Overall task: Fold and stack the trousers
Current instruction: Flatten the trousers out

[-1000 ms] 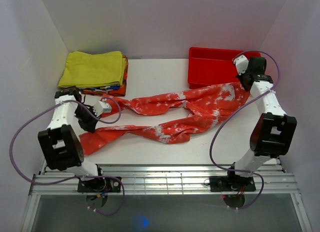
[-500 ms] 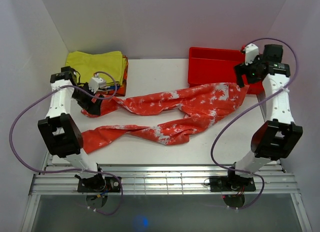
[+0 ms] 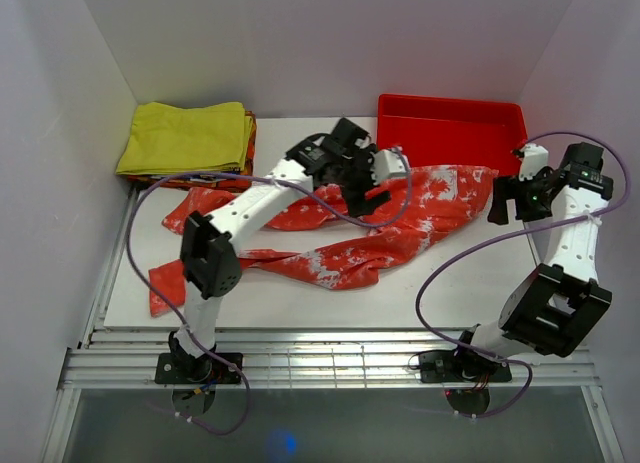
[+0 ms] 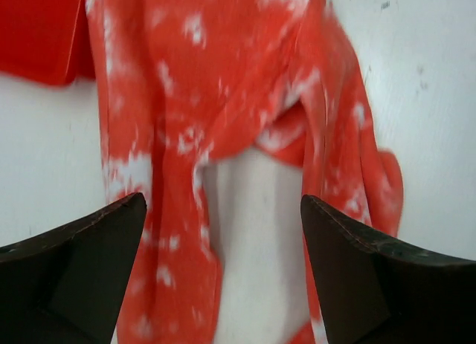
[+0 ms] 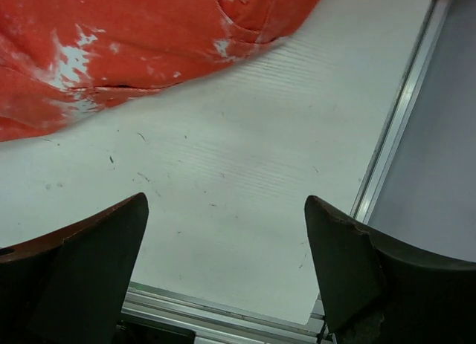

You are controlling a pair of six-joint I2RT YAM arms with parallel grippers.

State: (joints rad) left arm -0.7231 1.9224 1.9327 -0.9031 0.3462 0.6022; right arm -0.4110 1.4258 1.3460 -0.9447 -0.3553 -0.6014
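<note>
Folded yellow garment (image 3: 185, 136) far left, red tray (image 3: 450, 123) far right

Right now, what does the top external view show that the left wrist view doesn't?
Only the top view: the trousers spread full length, the yellow folded garment at the far left, and the right gripper, open, beside the cloth. Only the left wrist view: close up, the pale gap where the two legs part, likely bare table. Both: blotched red-orange cloth under the open left gripper.

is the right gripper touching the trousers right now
Apart. The right wrist view shows the right gripper open over bare table, with a strip of table between it and the trousers.
</note>
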